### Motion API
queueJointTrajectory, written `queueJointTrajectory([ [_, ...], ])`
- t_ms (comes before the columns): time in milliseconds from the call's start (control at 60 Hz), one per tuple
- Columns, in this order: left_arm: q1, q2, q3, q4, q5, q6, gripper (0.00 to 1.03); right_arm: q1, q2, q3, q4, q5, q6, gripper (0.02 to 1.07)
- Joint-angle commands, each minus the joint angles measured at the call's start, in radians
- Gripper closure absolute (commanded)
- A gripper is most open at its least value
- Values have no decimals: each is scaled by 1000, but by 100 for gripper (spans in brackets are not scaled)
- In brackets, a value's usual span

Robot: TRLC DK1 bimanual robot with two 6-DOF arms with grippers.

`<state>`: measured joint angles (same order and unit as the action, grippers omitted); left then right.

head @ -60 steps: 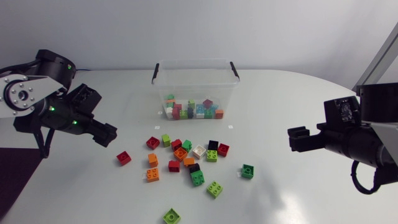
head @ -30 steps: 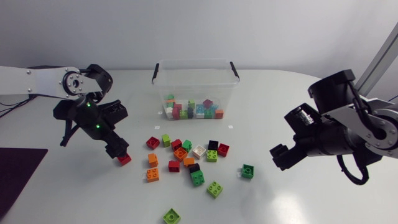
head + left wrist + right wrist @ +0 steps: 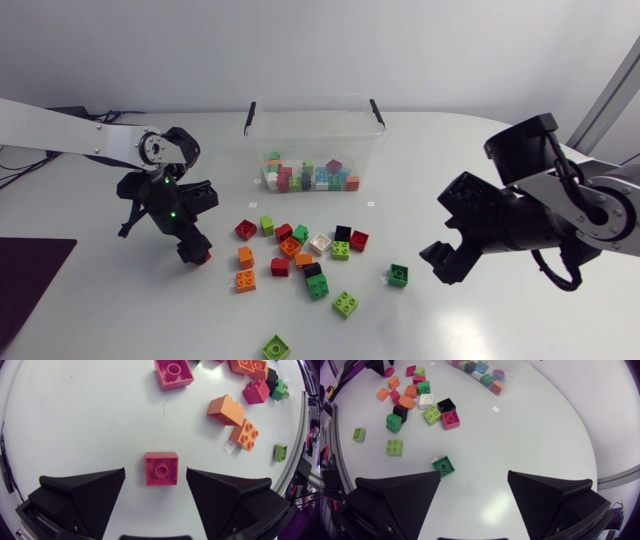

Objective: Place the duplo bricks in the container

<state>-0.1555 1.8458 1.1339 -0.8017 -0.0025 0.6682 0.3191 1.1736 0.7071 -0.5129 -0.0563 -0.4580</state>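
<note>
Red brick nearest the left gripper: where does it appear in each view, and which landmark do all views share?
Head view: red brick peeks from under the left gripper.
Left wrist view: the brick lies between the open fingers, untouched.
Right wrist view: the brick sits far ahead, beside the left gripper.
Shared landmark: orange brick pair nearby.

Head cam looks down on the whole table (image 3: 480, 320). Left wrist cam's up close, right wrist further back; all three catch the loose bricks (image 3: 290, 247).
</note>
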Motion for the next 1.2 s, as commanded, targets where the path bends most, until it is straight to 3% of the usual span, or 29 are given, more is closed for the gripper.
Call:
queueJointTrajectory([
  [0,14,26,21,10,-4,31,30,14,31,9,2,-7,-47,10],
  [150,20,50,20,13,13,41,57,14,64,12,7,-7,-56,10],
  [383,31,63,10,-13,30,57,80,46,113,-1,17,-14,-102,10],
  [850,54,-122,55,-134,121,76,80,138,301,66,17,-50,-232,13],
  [1183,47,-240,213,-287,303,59,80,118,416,106,33,-68,-275,18],
])
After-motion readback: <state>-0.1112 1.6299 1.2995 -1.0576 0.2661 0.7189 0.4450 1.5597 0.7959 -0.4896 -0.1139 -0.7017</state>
